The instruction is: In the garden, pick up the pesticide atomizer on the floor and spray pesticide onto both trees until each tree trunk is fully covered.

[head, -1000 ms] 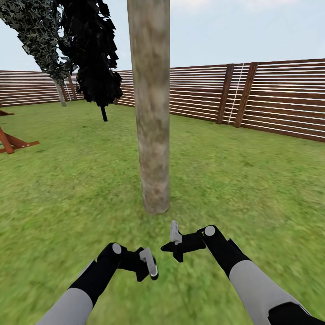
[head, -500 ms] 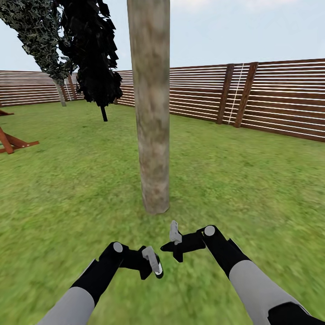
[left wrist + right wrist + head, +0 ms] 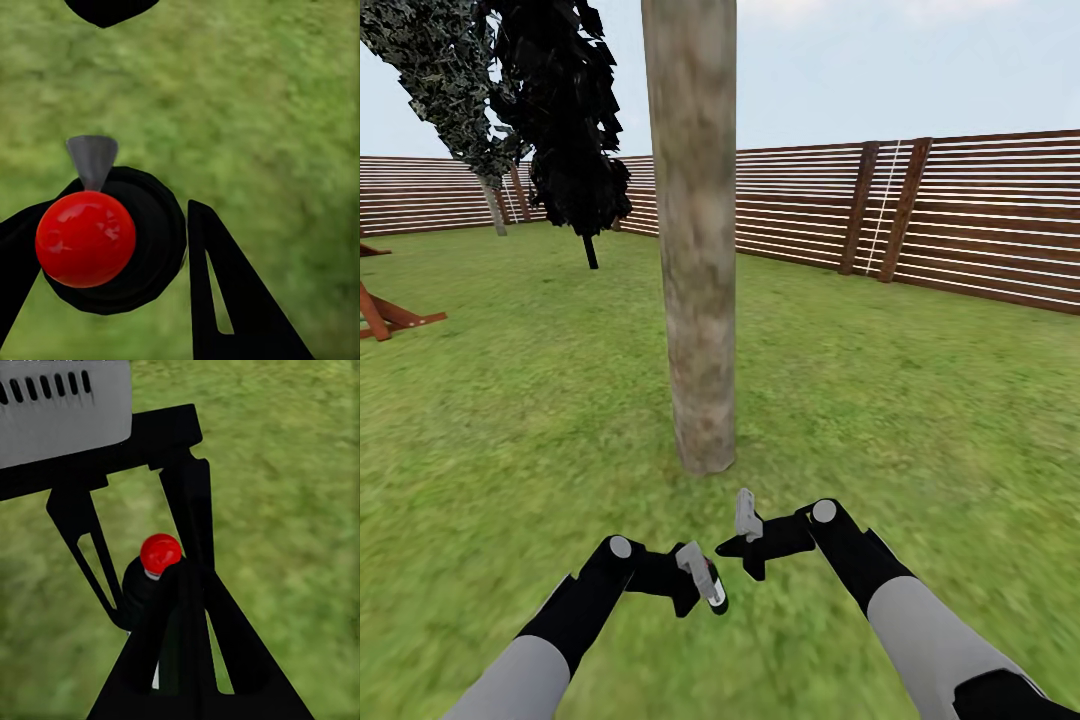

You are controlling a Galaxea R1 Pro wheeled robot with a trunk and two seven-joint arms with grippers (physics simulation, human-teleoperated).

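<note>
The pesticide atomizer [image 3: 86,238] has a round black body, a red ball cap and a grey nozzle. My left gripper [image 3: 700,585] is shut on it, low over the grass floor [image 3: 920,430]. The right wrist view shows the atomizer [image 3: 160,553] between the left fingers [image 3: 187,502]. My right gripper [image 3: 748,535] hangs just beside it, fingers together and holding nothing. One thick pale tree trunk [image 3: 698,250] rises right ahead of both grippers. A second tree [image 3: 450,70] with a thin grey trunk [image 3: 493,208] stands far back on the left.
A brown slatted fence [image 3: 960,220] bounds the lawn at the back and right. A dark-leaved plant [image 3: 570,130] on a thin black stem stands left of the near trunk. A red-brown wooden frame [image 3: 385,315] sits at the left edge.
My left gripper has shifted a little to the right, toward the right gripper, and the atomizer's red and white tip now shows beneath it. The right arm and the view are still.
</note>
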